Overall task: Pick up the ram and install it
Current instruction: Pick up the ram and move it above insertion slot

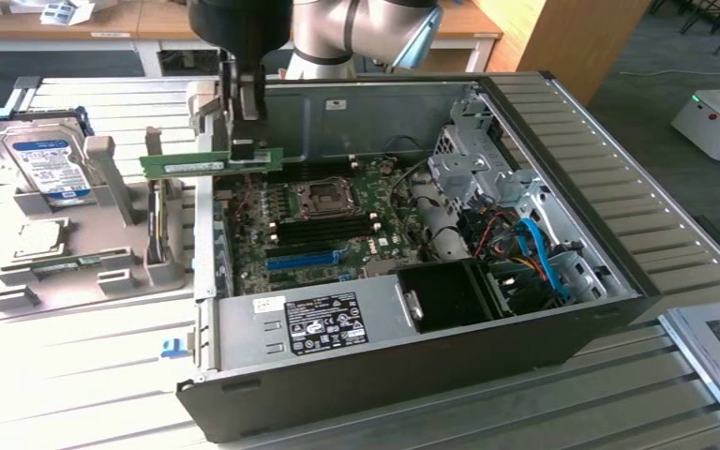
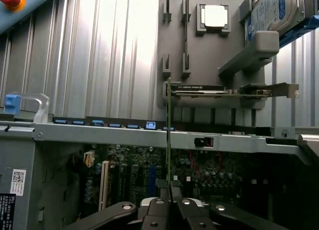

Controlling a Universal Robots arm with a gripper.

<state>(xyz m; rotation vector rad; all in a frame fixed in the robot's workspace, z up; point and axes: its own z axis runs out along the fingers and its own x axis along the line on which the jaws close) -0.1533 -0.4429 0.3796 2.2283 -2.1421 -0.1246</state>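
- Gripping near one end, the black two-fingered claw [image 2: 169, 192] was clenched on the long, narrow green circuit-board ram stick [image 1: 191, 166], probably leaving its contact edge free for seating.
- The ram stick hung above the side wall of the open black metal computer case [image 1: 460, 375], board on edge, long axis level, free end pointing outward from the case.
- Inside the case lay the green motherboard [image 1: 322, 225]; beyond it, a grey plastic parts holder [image 2: 174, 45].
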